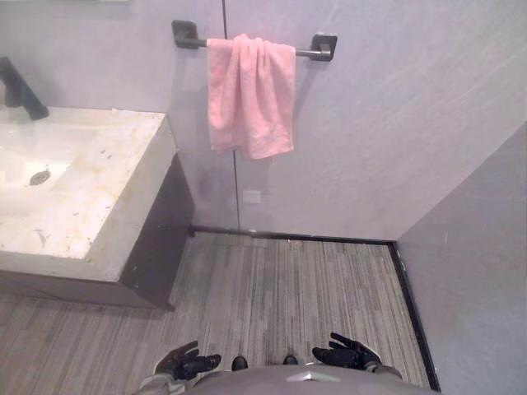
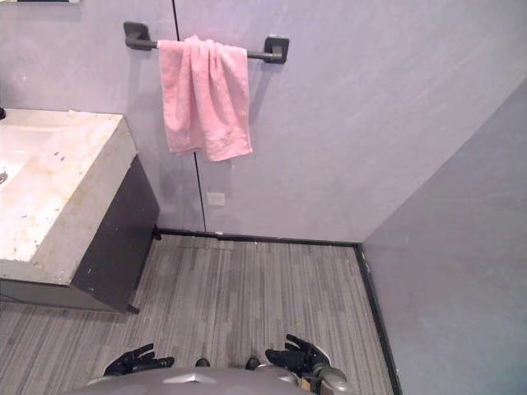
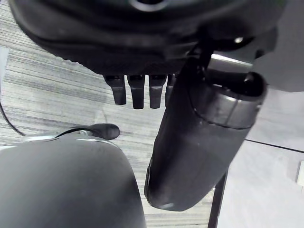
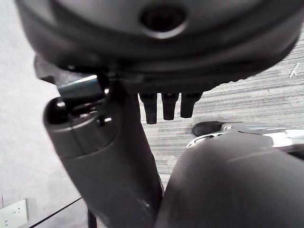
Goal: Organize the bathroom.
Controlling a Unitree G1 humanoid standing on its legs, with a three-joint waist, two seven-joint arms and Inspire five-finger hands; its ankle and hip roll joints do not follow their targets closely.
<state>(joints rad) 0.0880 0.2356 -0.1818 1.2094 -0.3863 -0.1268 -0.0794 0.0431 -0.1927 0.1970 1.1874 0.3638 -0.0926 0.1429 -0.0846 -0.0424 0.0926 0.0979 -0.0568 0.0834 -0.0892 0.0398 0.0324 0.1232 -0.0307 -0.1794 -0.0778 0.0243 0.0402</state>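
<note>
On the far wall, a pink towel [image 1: 251, 95] is hanging bunched over the towel bar [image 1: 317, 53]. Near, left hand [image 1: 185, 362] and right hand [image 1: 346, 354] are hanging low, fingers relaxed and empty.

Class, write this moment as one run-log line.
left hand: open, low, idle | right hand: open, low, idle | pink towel: draped on bar | sink: left

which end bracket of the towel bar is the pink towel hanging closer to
The left bracket, on the sink side: the pink towel starts just beside it, while bare bar shows between the towel and the right bracket.
</note>
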